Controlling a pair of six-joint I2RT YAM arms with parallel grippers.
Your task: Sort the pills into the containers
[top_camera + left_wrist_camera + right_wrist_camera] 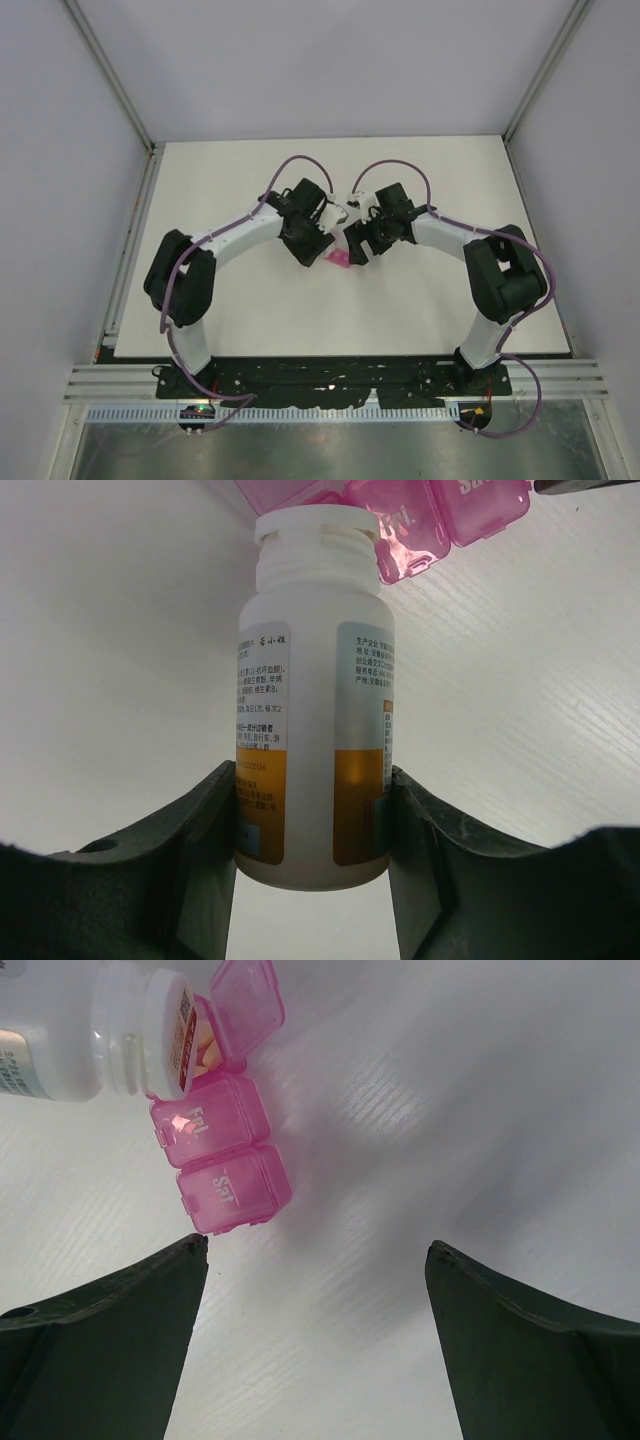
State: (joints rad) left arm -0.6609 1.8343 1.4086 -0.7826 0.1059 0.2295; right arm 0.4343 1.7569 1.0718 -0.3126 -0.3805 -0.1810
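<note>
Left wrist view had the left gripper [310, 780] pinching the white bottle [312, 630], mouth at the pink pill box [222, 1165], lid next to FRI up, pills [210, 1052] inside. The right gripper [318, 1248] hung spread beside it, mid table [450, 300].

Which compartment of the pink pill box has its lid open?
The compartment next to FRI, against the white bottle's mouth: its lid stands up, pills visible inside. FRI and SAT are shut.

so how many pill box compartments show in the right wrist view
3: open compartment at the white bottle's mouth, then closed FRI and SAT; the bottle may hide more.
</note>
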